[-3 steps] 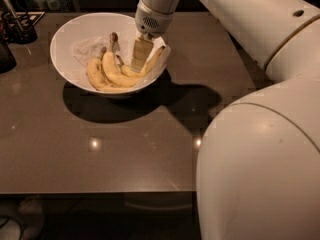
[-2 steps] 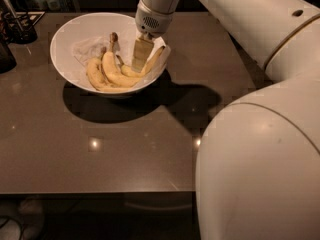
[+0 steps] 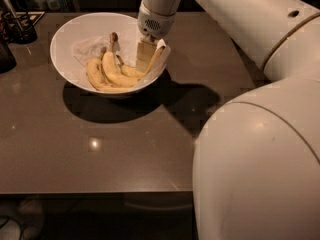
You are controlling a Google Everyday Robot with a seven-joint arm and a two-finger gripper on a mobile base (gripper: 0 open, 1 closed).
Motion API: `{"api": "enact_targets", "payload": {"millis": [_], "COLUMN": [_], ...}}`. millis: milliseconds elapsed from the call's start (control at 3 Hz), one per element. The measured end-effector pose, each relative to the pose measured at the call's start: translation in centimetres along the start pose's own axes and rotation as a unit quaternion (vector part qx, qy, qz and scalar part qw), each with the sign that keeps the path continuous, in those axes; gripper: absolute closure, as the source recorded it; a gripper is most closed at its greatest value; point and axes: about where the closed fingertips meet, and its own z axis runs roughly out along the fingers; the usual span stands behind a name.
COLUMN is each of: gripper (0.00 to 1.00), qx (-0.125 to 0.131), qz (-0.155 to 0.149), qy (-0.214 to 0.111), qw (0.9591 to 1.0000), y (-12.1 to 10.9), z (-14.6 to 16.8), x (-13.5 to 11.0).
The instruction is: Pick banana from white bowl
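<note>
**Gripper down in the bowl beside the banana, with open table on the near side**

The robot's white body (image 3: 260, 169) fills the near right corner and hides that part of the table (image 3: 100, 154). To its left the dark top runs bare from its near edge up to the bowl's shadow, so the widest free room lies near and left.

The white bowl (image 3: 82, 26) stands on the far half, well in from the table's left edge. A joined bunch of bananas (image 3: 106, 73) lies in it on crumpled paper (image 3: 87, 49). The banana (image 3: 132, 72) curves along the bowl's right side, its end rising against the rim.

The gripper (image 3: 145, 59) hangs inside that right rim, touching the banana. Whether it grasps the banana cannot be told.

The arm (image 3: 240, 14) crosses the far right. A dark holder (image 3: 17, 26) sits at the far left edge.

Bananas and bowl stand as they did a second ago; the gripper has shifted slightly and closed a little.
</note>
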Motion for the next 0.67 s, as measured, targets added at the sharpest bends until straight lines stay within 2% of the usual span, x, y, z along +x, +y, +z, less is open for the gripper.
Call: {"api": "enact_targets", "payload": {"millis": [667], "gripper": [0.42], "qx": [-0.006], "qz": [0.001], "qy": [0.024], "qw": [0.9997], "y": [-0.5], "z": [1.7], "x": [0.9]}}
